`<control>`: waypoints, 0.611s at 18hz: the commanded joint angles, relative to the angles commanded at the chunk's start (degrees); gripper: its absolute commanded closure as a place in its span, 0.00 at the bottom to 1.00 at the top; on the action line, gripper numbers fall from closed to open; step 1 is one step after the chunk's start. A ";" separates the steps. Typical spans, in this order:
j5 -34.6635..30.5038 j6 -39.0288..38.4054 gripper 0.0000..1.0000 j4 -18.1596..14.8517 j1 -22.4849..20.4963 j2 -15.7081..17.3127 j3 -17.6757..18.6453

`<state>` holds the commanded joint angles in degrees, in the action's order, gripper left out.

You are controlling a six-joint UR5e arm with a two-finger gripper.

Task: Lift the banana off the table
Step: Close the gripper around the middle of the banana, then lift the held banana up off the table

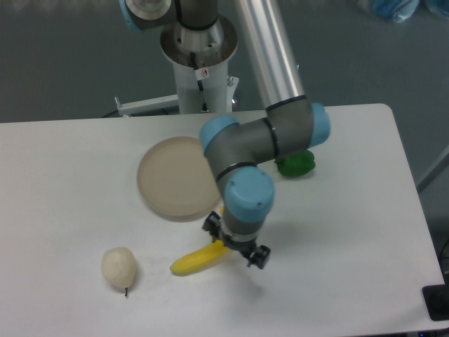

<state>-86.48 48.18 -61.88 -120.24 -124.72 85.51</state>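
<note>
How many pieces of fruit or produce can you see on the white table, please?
3: a bright yellow curved banana at front centre beneath the end effector, a pale cream pear front left, and a green item behind the arm, partly hidden. More could be hidden.

On the table [63, 182], the banana [196, 260] lies just in front of the plate [175, 175], the pear [118, 267] front-left of the plate, the green item [296, 164] to the plate's right, and the gripper [235, 247] over the banana's right end.

Lab (robot arm [266, 77], white table [351, 232])
</note>
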 joint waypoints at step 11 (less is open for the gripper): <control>-0.53 -1.77 0.62 8.09 0.88 -0.35 5.19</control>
<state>-87.01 46.41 -53.79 -119.36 -125.07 90.70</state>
